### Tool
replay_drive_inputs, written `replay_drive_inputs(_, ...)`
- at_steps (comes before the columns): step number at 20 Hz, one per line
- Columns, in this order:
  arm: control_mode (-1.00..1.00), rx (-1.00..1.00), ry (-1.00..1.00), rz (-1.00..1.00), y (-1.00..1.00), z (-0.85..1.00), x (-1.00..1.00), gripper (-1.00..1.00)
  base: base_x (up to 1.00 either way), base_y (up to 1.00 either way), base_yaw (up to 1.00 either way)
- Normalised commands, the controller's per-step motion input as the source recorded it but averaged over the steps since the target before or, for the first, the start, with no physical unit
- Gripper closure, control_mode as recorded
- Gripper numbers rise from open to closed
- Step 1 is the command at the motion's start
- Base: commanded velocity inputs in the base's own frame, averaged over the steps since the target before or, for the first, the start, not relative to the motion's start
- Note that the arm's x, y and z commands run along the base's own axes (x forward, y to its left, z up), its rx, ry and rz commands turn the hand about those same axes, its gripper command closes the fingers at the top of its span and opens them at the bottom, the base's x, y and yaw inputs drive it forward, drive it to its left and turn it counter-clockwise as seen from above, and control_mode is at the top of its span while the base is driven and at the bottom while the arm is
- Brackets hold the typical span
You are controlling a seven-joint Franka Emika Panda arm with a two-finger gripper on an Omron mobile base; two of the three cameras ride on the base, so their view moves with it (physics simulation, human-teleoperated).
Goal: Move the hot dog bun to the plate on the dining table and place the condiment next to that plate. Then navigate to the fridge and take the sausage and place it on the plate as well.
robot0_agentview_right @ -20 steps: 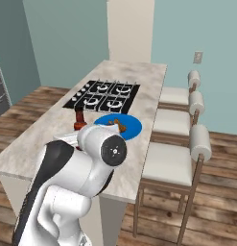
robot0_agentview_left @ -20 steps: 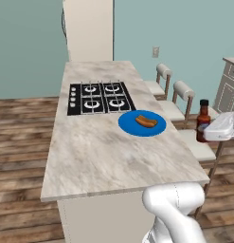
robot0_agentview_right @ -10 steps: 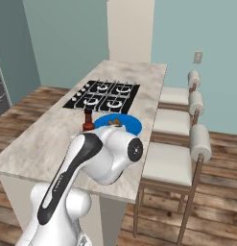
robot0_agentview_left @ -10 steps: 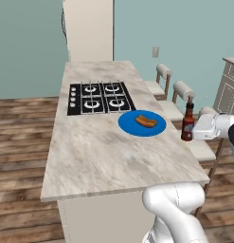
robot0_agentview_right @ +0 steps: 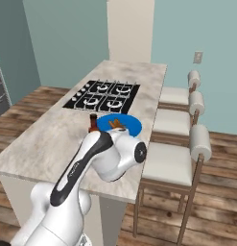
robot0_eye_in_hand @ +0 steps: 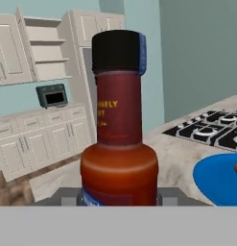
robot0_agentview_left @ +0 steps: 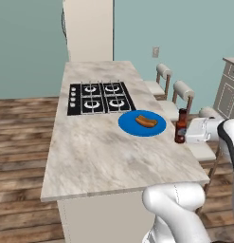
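held upright in the air above the marble worktop [robot0_agentview_left: 104,156], the condiment bottle [robot0_agentview_left: 181,126] is seen just beside the blue plate [robot0_agentview_left: 132,125], apart from its rim. the bottle is dark reddish-brown with a black cap and a label with yellow lettering. the end effector [robot0_agentview_left: 184,134] is positioned around the lower body of the bottle, at the end of the white arm reaching in from the right of the left base view. in the hand view the bottle [robot0_eye_in_hand: 119,129] is flanked low down by grey parts of the end effector, close against its base on both sides. the hot dog bun [robot0_agentview_left: 146,121] is lying on the plate, slightly right of centre. a black four-burner hob [robot0_agentview_left: 100,97] is set into the worktop beyond the plate. white-cushioned stools [robot0_agentview_right: 175,158] are lined up along the right side of the worktop. in the right base view the bottle [robot0_agentview_right: 93,123] is partly hidden behind the arm.
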Motion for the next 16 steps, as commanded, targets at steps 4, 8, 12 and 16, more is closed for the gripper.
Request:
replay_drive_inputs(4,-1.00,0.00,-0.10,0.03,0.01,-0.41,0.30,1.00,0.00,0.00,0.00)
replay_drive_inputs(8,-1.00,0.00,-0.09,0.03,0.00,-0.39,0.29,1.00,0.00,0.00,0.00)
replay_drive_inputs(12,-1.00,0.00,0.00,0.06,0.01,-0.36,0.39,1.00,0.00,0.00,0.00)
replay_drive_inputs(16,-1.00,0.00,0.02,0.10,0.01,-0.39,0.40,1.00,0.00,0.00,0.00)
